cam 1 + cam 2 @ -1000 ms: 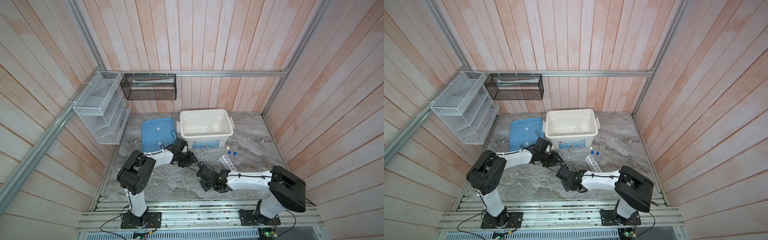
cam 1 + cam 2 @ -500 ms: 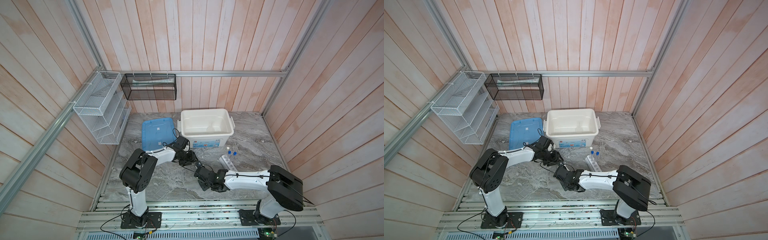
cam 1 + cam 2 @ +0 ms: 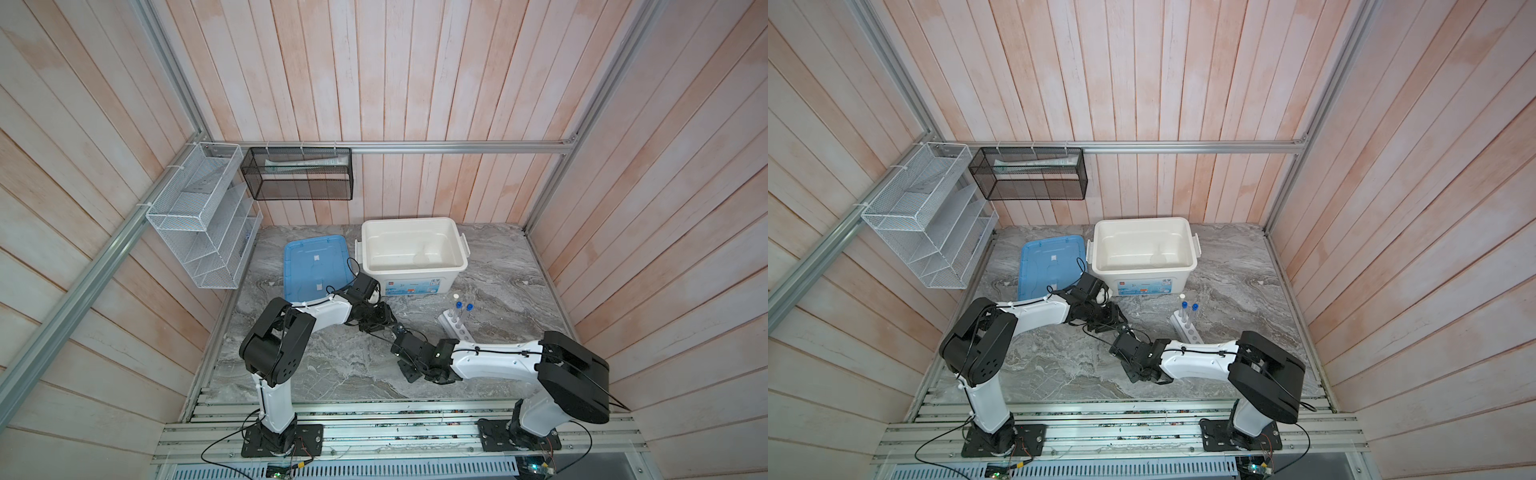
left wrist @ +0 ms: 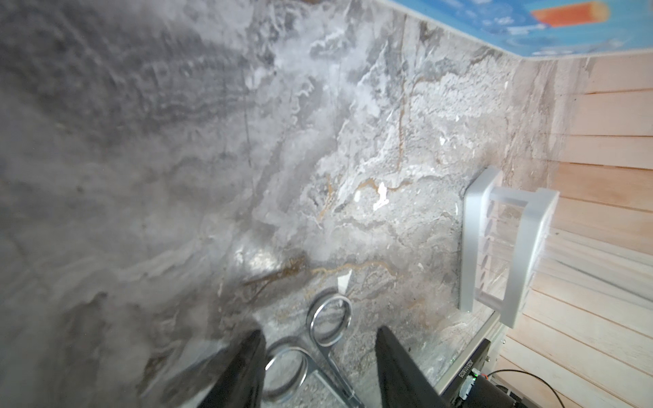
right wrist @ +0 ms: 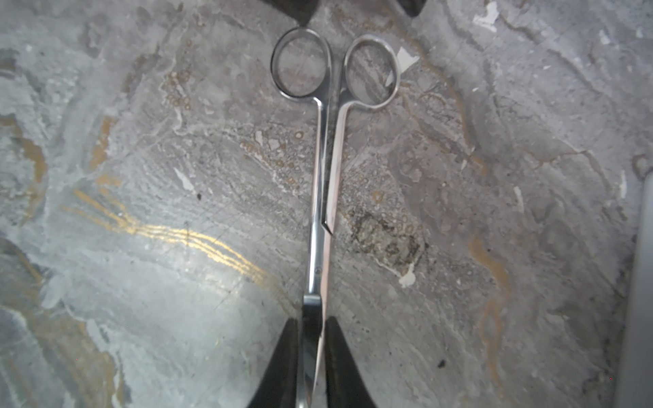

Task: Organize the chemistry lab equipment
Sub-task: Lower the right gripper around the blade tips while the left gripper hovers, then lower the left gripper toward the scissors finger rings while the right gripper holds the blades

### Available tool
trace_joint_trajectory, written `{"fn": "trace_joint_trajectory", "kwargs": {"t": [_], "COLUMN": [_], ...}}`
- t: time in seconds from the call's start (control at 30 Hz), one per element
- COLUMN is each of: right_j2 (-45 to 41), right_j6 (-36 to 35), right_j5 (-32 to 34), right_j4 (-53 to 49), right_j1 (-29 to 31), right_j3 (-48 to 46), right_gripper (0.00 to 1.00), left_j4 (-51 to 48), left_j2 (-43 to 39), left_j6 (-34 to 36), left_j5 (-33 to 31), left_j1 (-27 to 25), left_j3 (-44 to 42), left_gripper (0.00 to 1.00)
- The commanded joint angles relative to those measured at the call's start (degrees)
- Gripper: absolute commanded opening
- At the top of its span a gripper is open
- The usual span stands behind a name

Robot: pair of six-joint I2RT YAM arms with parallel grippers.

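Observation:
Small steel scissors sit low over the marble, seen also in both top views. My right gripper is shut on their blades. My left gripper stands open astride the handle rings; one finger touches a ring and the other is apart. Its fingertips show past the rings in the right wrist view. The white rack stands to the right with three capped tubes upright in it. A clear round dish lies inside the white bin.
The white bin stands at the back middle, with its blue lid flat on the table beside it. A white wire rack and a black mesh basket hang on the walls at back left.
The two grippers have drawn closer together at mid-table. The left jaws have narrowed a little around the scissors' rings.

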Motion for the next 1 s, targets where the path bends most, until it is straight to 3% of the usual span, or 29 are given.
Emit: {"fn": "trace_joint_trajectory", "kwargs": {"t": [0.0, 0.33, 0.67, 0.97], "right_j2": [0.1, 1.5, 2.7, 0.7], "right_j6": [-0.2, 0.1, 1.2, 0.8], "right_j5": [-2.3, -3.8, -2.8, 1.8], "right_j4": [-0.2, 1.5, 2.5, -1.2], "right_j1": [-0.3, -1.2, -1.1, -0.7], "right_j3": [-1.1, -2.2, -3.7, -1.2], "right_gripper": [0.21, 0.23, 0.04, 0.00], "left_j4": [-2.3, -1.0, -1.2, -2.1], "left_j2": [0.0, -1.5, -0.2, 0.8], "left_j6": [1.7, 2.0, 1.9, 2.0], "left_j5": [-2.2, -0.6, -0.3, 0.6], "left_j1": [0.3, 0.8, 0.9, 0.5], "left_j3": [-2.8, -4.4, -5.3, -3.8], "left_gripper": [0.53, 0.54, 0.55, 0.56]}}
